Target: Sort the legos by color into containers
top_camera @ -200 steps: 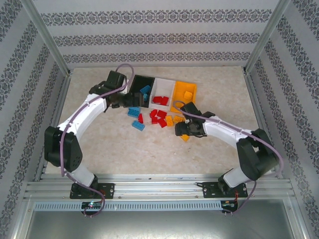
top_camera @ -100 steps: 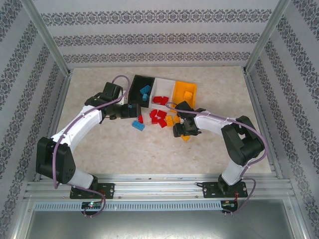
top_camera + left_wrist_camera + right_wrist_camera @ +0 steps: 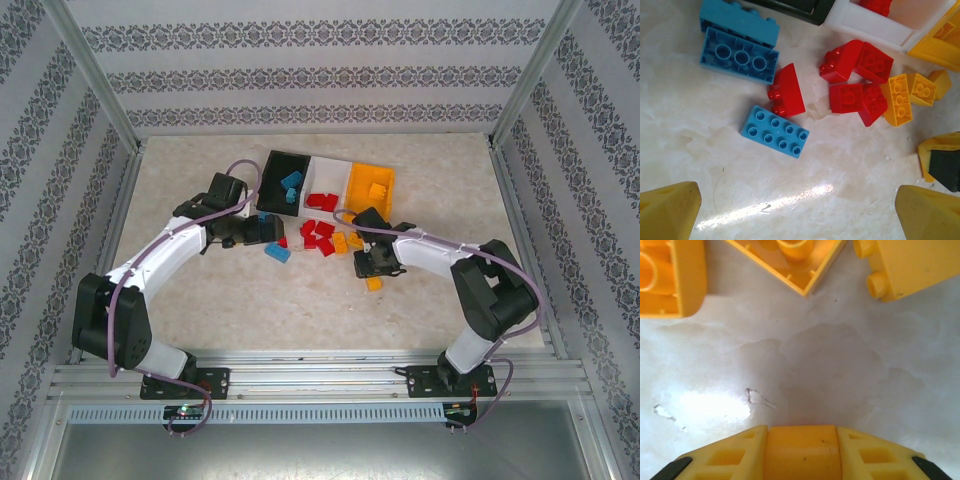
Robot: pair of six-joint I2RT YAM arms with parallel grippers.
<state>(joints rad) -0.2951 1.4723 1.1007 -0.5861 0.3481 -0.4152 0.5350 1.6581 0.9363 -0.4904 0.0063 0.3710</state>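
Note:
Three containers stand in a row at the back: black [image 3: 270, 172], white [image 3: 330, 164] and orange [image 3: 389, 180]. Loose legos lie in front of them: a flat blue brick [image 3: 774, 131], an upturned blue brick [image 3: 739, 54], red bricks [image 3: 785, 92] and orange bricks [image 3: 899, 99]. My left gripper [image 3: 799, 212] hovers open over bare table just short of the blue bricks. My right gripper [image 3: 801, 452] is low on the table, right of the pile. It is shut on an orange lego [image 3: 801, 442] held between its fingers [image 3: 725, 457].
Two blue bricks lie in the black bin, red ones [image 3: 322, 201] in the white bin, an orange one [image 3: 376, 190] in the orange bin. More orange bricks [image 3: 670, 277] lie just ahead of the right gripper. Metal frame rails border the table.
The right gripper has closed onto the orange lego. The left arm has drawn back from the black bin and now hangs over the blue bricks on the table.

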